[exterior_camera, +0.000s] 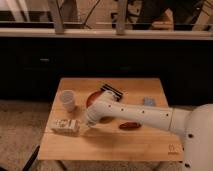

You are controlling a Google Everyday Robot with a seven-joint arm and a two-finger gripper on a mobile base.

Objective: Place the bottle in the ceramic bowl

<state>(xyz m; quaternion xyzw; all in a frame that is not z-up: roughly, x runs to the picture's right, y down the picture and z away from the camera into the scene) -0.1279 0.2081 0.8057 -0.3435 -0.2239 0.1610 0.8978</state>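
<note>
Camera view: you look down at a wooden counter (110, 142) from above; there is only this one view.

Arm: your white arm (140, 114) comes in from the right side and reaches across the counter to the left; its thick round end sits over the middle of the counter.

Gripper: your gripper (84, 125) is low at the left front part of the counter, just at the right end of the bottle; you cannot tell if it is open or closed, and you cannot tell if it has hold of the bottle.

Bottle: the bottle (65, 126) lies on its side on the counter near the left edge; it is cream-white with dark print on it; it is not in the bowl.

Ceramic bowl: the ceramic bowl (93, 98) is orange-red and sits near the middle of the counter, behind the arm; the arm hides most of it; it is up and to the right of the bottle, a little apart from it.

White cup: the white cup (68, 100) stands upright, left of the bowl and behind the bottle.

Black ridged thing: the black ridged thing (112, 92) lies at the back edge of the bowl; you cannot tell if it touches the bowl.

Blue thing: a small blue thing (149, 102) lies near the right side of the counter.

Red thing: a small dark red thing (131, 125) lies on the counter in front of the arm.
</note>
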